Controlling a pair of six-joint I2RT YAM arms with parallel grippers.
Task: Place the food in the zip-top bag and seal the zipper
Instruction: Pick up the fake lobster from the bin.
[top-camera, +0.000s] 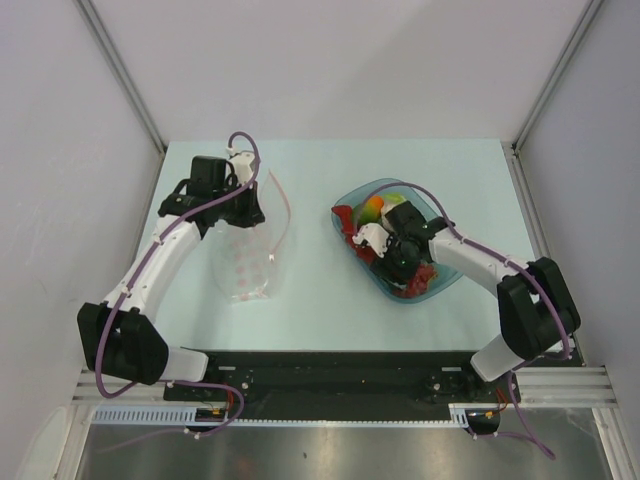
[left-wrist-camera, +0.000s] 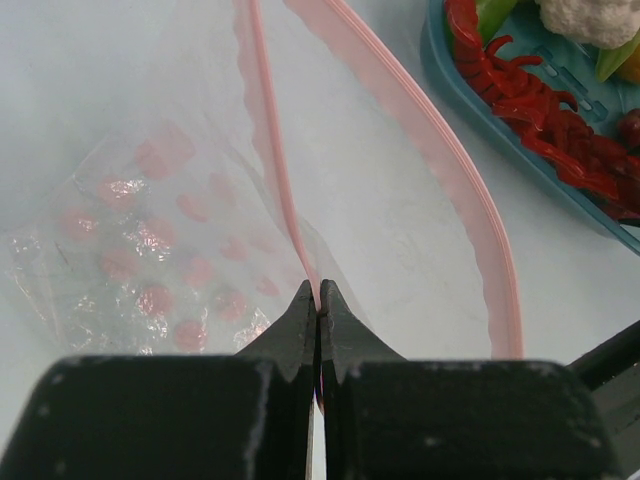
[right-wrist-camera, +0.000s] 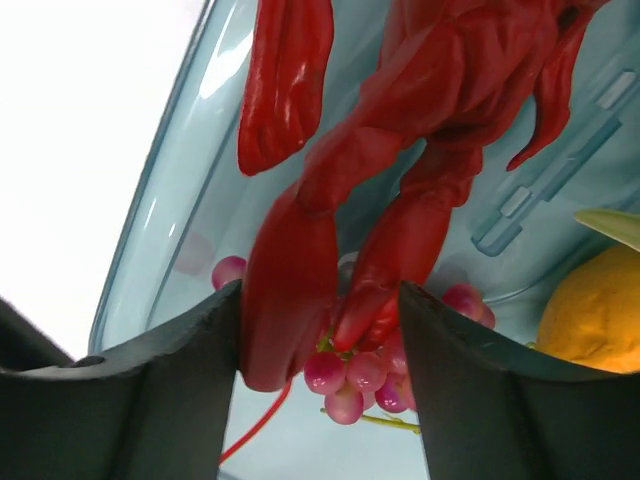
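The zip-top bag (top-camera: 250, 258), clear with pink dots, is held up on the left. My left gripper (top-camera: 243, 212) is shut on one lip of its pink zipper strip (left-wrist-camera: 275, 150) and holds the mouth open; the other lip (left-wrist-camera: 470, 190) curves away to the right. My right gripper (top-camera: 388, 247) is inside the blue bowl (top-camera: 447, 272), and its jaws press on the claws of the red lobster (right-wrist-camera: 420, 80), with a pink grape clump (right-wrist-camera: 355, 375) just beneath. An orange fruit (top-camera: 372, 207), a yellow fruit (right-wrist-camera: 595, 310) and a white cauliflower (left-wrist-camera: 590, 18) are also in the bowl.
The bowl's rim (left-wrist-camera: 500, 130) is close to the right of the bag's mouth. Grey walls and metal posts enclose the pale table (top-camera: 320, 310). A black rail runs along the near edge.
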